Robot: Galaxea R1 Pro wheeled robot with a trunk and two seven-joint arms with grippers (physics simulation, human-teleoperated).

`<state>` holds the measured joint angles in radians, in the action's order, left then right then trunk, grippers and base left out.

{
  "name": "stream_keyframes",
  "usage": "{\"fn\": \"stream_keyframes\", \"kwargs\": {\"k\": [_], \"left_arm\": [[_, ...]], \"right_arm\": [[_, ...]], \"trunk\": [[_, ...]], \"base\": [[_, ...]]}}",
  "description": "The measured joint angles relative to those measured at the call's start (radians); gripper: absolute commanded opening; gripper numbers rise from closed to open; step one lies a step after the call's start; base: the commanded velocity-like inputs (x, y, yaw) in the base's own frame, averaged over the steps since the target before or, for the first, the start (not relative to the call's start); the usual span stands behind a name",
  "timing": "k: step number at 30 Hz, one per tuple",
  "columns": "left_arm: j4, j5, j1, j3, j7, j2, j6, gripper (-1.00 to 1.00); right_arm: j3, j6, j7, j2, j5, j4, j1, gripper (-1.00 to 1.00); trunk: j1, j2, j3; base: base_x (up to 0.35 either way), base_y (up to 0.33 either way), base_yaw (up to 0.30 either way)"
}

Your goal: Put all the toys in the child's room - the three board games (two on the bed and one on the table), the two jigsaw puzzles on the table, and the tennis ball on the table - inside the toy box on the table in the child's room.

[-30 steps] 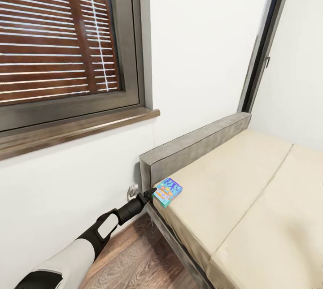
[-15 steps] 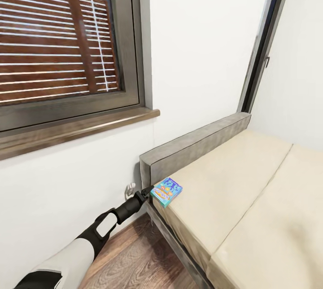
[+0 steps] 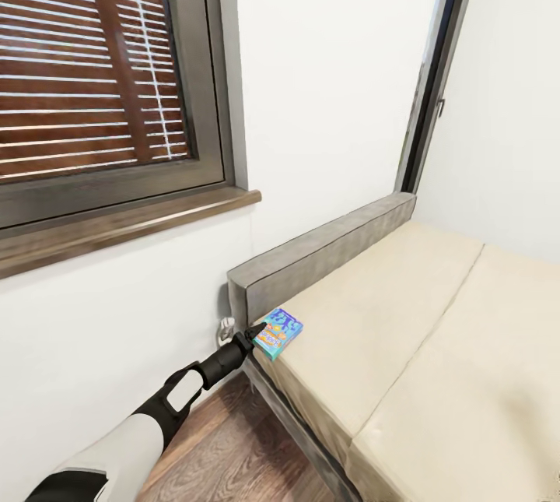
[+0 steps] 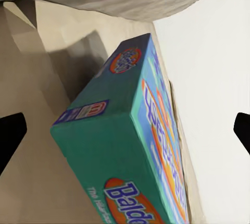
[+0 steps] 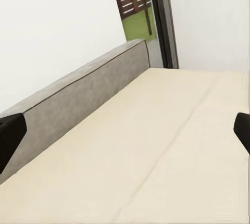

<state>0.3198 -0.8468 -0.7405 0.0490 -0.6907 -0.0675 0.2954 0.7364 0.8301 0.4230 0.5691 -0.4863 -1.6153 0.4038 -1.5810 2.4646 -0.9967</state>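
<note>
- The white-walled child's room (image 3: 327, 58) has a dark-framed window with brown wooden slats (image 3: 93, 89) and a brown wooden sill (image 3: 132, 226).
- The bed, a beige mattress (image 3: 404, 331) with a grey upholstered headboard (image 3: 327, 249), stands against the wall over a wood-plank floor (image 3: 225, 447).
- The left arm, white with a black forearm (image 3: 155, 416), reaches toward the corner of the mattress.
- The small blue-and-teal printed board game box (image 3: 278, 333) sits on the mattress corner just below the headboard, lying flat.
- The left gripper (image 3: 253, 332) meets the box's near edge; in the left wrist view its fingers (image 4: 11, 138) stand wide apart on either side of the box (image 4: 130, 146), not clamped.
- The right gripper's fingertips (image 5: 10, 135) are spread apart above the bare mattress.
</note>
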Motion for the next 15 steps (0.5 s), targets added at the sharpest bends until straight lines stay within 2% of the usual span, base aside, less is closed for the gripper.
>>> {"fn": "stream_keyframes", "kwargs": {"k": [15], "left_arm": [[-0.018, -0.002, 0.0, -0.001, 0.001, -0.001, 0.0, 1.0]], "right_arm": [[0.0, 0.0, 0.0, 0.0, 0.0, 0.0, 0.0, 1.0]], "trunk": [[0.0, 0.0, 0.0]], "base": [[0.0, 0.0, -0.011]]}}
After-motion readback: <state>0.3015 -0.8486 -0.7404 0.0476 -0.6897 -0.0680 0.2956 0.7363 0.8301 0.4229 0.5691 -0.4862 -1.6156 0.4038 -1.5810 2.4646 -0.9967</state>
